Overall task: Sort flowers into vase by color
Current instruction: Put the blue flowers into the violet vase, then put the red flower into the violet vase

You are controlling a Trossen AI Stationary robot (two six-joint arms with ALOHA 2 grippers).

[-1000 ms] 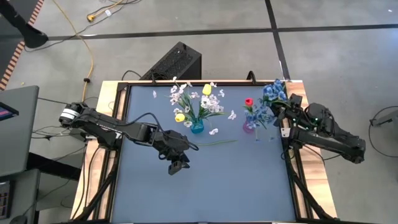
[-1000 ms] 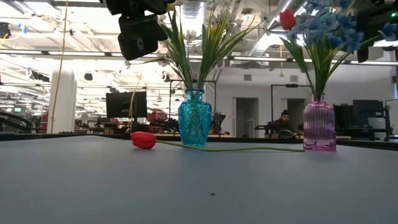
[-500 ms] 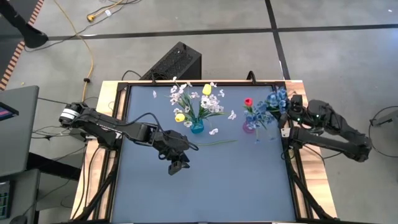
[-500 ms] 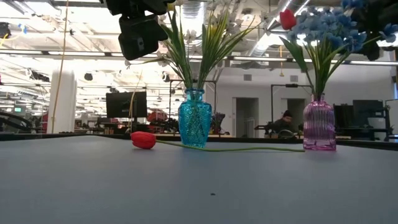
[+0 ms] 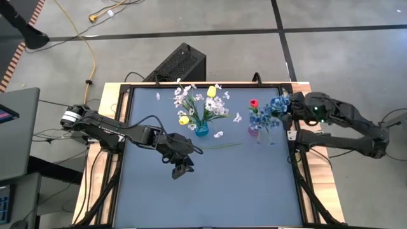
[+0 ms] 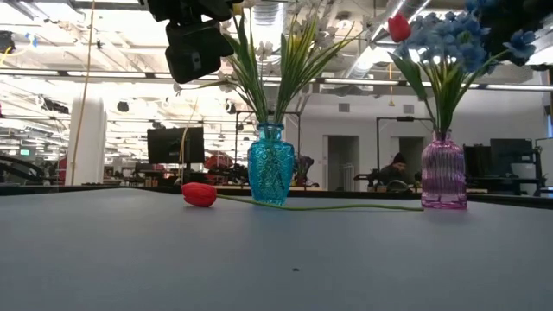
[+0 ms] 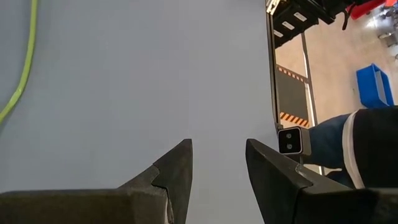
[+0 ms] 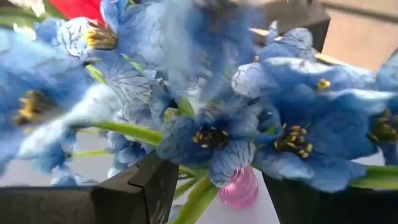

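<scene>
My right tool hangs with fingers apart over the blue blossoms standing in the pink vase at the counter's far right. My left tool hovers empty, fingers apart, above the red tulip lying beside the blue vase.

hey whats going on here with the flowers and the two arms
A two-armed robot is sorting fake flowers into two vases. The right gripper, fingers open, is at the blue flowers standing in the pink vase with a red tulip. The teal vase holds white sprays and yellow tulips. One more red tulip lies on the table beside the teal vase. The left gripper hangs open and empty above the table, near that tulip's stem.
</scene>
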